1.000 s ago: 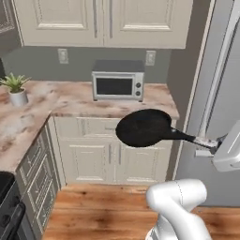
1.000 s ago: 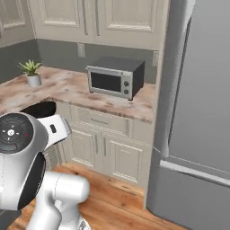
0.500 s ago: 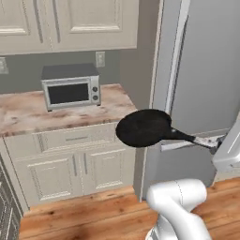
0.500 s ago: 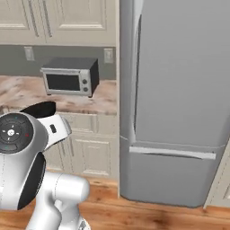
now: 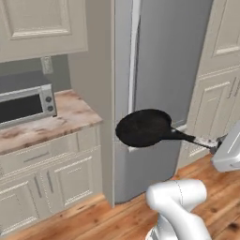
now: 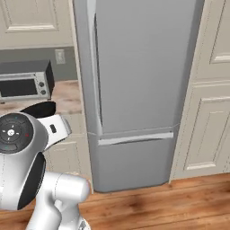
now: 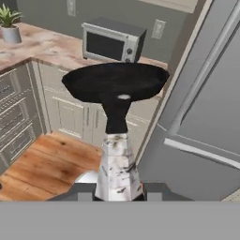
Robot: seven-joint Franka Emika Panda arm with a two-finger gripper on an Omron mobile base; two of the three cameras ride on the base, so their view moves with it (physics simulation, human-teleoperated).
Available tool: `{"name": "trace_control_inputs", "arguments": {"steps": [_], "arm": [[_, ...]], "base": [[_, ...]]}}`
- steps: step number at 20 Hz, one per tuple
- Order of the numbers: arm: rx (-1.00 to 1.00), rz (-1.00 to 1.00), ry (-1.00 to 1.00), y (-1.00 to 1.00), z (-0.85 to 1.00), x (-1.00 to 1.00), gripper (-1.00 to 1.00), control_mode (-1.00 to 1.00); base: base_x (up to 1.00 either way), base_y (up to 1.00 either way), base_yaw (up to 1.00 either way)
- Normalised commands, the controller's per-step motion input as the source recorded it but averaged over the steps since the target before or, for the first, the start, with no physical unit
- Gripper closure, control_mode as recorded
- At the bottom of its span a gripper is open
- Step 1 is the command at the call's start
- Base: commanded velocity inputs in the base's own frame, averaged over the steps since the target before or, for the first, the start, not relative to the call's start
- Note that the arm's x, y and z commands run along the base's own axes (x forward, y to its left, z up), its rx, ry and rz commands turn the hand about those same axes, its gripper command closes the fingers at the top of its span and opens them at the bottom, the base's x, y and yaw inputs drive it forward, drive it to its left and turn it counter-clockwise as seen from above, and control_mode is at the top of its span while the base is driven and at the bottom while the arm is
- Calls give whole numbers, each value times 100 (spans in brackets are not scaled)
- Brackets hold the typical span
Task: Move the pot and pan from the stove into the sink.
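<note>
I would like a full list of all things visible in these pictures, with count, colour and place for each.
pan: one, black with pale handle tip, held in the air in front of the refrigerator
refrigerator: one, grey, between counter and tall cabinets
microwave: one, silver and black, on the counter
counter: one, pinkish marble, left of the refrigerator
potted plant: one, green in pale pot, far end of the counter
cabinets: several, cream, above and below the counter and right of the refrigerator
floor: wood, brown
gripper: one, dark, shut on the pan's handle tip
</note>
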Motion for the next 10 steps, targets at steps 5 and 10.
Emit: {"name": "trace_control_inputs", "arguments": {"steps": [5, 10], "arm": [[0, 0, 0, 0, 0, 0, 100, 100], [0, 0, 0, 0, 0, 0, 100, 100]], "base": [[0, 0, -50], [0, 0, -50]]}}
